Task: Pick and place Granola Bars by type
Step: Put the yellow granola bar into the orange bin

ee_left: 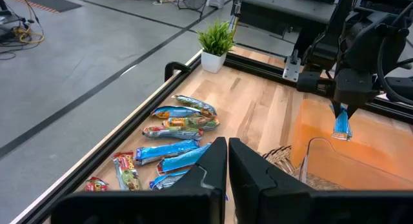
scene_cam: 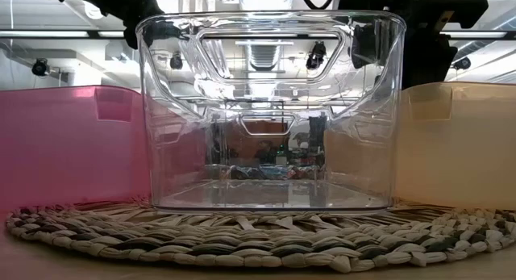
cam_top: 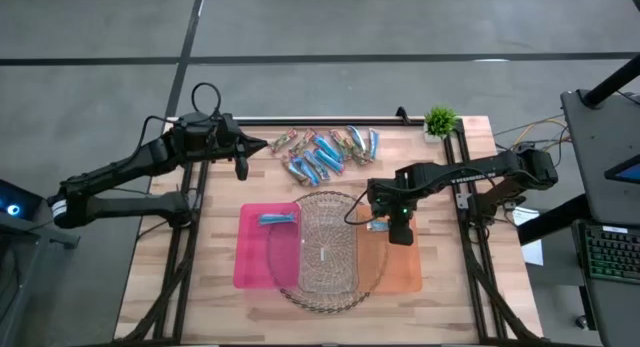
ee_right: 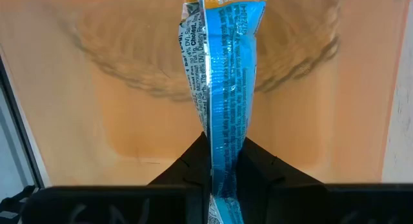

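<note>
Two matte black jointed arms, left arm [cam_top: 120, 172] with a looping black cable at its wrist, right arm [cam_top: 470, 172] lettered white along its forearm with a small green light near its tool [cam_top: 378, 224]; fingers [ee_left: 210, 169] black, angular, wedge-shaped.

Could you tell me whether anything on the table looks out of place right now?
One thing stands out: a blue bar already lies in the pink bin, yet the right gripper holds another blue bar over the orange bin. The remaining bars lie in a loose pile.
</note>
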### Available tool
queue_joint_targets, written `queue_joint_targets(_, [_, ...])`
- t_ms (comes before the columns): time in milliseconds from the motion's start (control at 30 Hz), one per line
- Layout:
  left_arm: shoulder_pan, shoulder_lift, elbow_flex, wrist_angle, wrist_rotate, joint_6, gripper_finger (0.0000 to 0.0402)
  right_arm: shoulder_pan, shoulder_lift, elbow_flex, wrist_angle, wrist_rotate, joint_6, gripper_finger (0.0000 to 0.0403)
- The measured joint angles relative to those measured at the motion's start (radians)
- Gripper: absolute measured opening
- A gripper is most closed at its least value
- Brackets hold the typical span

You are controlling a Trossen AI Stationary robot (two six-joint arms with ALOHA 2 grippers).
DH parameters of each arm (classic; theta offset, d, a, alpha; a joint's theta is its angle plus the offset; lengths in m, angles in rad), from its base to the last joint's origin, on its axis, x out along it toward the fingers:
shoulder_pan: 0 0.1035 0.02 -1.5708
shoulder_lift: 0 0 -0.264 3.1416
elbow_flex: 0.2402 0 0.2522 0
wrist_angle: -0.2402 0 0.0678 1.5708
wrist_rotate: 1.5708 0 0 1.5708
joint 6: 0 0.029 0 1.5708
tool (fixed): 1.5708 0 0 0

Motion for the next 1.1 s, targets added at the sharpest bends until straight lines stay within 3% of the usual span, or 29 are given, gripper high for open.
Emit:
queue_joint_targets(333, [0.0, 0.0, 0.0, 0.0, 0.0, 0.028, 0.0, -0.006, 0.0, -0.027, 0.04, 0.004, 0.006, 0.0049])
queue_joint_targets(833, [0.0, 0.0, 0.0, 0.0, 0.0, 0.029, 0.0, -0.011, -0.001, -0.068, 0.114, 0.03, 0.078, 0.0165])
queue_joint_targets(1100, [0.0, 0.0, 0.0, 0.001, 0.0, 0.029, 0.0, -0.029, -0.001, 0.024, 0.134, 0.057, 0.071, 0.0158])
